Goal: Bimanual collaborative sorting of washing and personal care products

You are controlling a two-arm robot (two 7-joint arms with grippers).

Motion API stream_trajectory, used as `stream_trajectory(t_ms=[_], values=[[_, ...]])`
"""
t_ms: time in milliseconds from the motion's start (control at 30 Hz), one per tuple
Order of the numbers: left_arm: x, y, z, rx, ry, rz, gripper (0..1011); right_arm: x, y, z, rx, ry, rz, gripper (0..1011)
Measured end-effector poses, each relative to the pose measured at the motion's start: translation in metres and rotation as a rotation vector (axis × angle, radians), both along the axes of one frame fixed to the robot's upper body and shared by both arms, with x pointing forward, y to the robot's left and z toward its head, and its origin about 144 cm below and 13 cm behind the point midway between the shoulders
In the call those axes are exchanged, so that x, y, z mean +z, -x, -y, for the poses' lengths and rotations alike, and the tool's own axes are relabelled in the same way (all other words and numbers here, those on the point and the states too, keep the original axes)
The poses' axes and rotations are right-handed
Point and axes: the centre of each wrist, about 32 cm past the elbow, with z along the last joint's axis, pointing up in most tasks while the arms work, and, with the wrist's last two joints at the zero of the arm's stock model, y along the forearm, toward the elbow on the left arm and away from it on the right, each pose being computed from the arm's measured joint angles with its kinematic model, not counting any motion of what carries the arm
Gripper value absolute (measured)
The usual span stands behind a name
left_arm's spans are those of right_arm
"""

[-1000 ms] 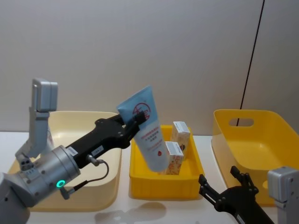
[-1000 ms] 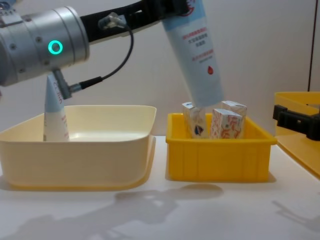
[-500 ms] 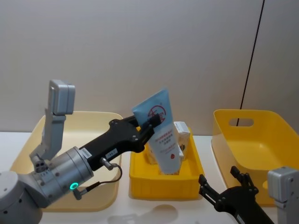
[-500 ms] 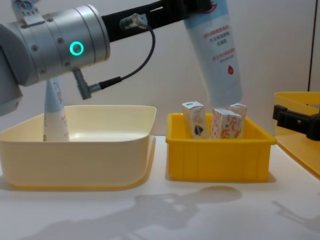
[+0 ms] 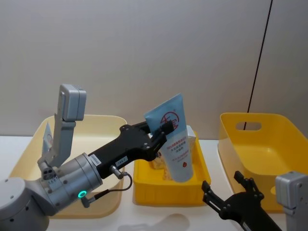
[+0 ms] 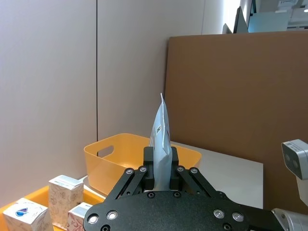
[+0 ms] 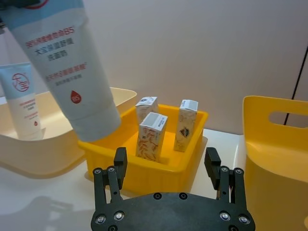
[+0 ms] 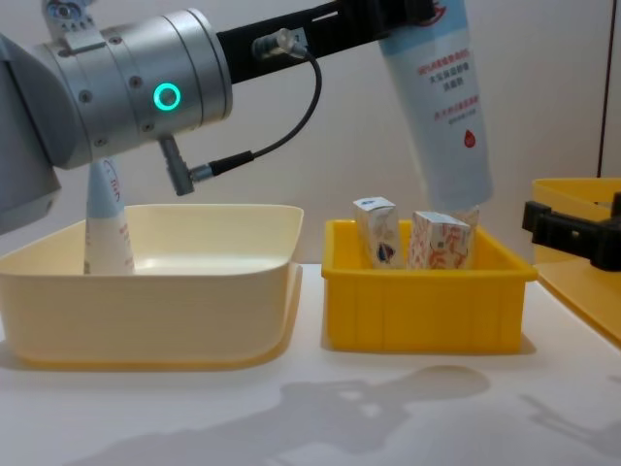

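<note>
Pale-blue tube (image 5: 176, 144) | clamped at its crimped top by left gripper (image 5: 161, 131), hanging over small yellow bin (image 5: 166, 195) above cartons (image 8: 439, 243) | had shifted rightward in the last second | right gripper (image 7: 166, 161) spread wide, low, nearby | handover probably next

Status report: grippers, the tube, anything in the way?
Left gripper shut on pale-blue tube, tilted over small yellow bin. Right gripper open, low on the right. White cartons stand in that bin beneath the tube.

Cream bin (image 8: 146, 311), yellow tray (image 8: 422, 311) and yellow tub (image 5: 269, 144) stand in a row.
</note>
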Motion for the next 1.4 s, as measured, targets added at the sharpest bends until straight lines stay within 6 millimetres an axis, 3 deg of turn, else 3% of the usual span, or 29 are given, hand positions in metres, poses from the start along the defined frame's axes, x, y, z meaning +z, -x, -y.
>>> stream_trajectory(t_ms=[833, 1400], values=[[0.0, 0.001, 0.003, -0.011, -0.005, 0.008, 166, 0.021, 0.009, 0.017, 0.253, 0.02, 0.014, 1001], [0.0, 0.001, 0.003, -0.012, -0.005, 0.008, 166, 0.027, 0.002, -0.009, 0.185, -0.011, 0.104, 1001]])
